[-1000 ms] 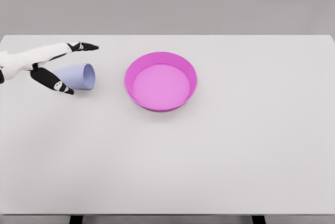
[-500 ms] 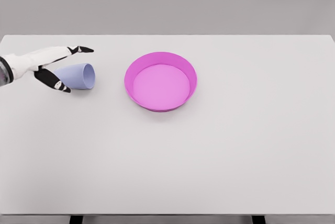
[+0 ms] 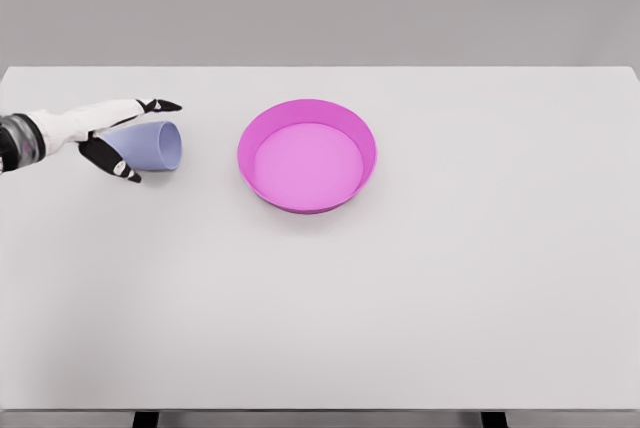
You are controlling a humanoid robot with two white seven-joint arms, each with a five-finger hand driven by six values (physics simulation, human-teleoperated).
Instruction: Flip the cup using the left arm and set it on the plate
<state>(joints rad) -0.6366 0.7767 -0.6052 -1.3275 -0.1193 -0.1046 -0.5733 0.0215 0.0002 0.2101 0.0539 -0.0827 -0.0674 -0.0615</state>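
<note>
Left hand [image 3: 108, 133] spread around the lavender cup [image 3: 150, 146] lying on its side at left of frame — pinch off-centre and it rolls away from the magenta plate [image 3: 262, 129].

The cup [image 3: 150, 146] lies on its side on the table [image 3: 400, 298], at the far left, its mouth turned right toward the plate [image 3: 307, 155]. The plate sits to the cup's right, apart from it, left of the table's middle. The left hand [image 3: 100, 133] is at the cup's left end, with fingers [image 3: 160, 106] behind and before it.
</note>
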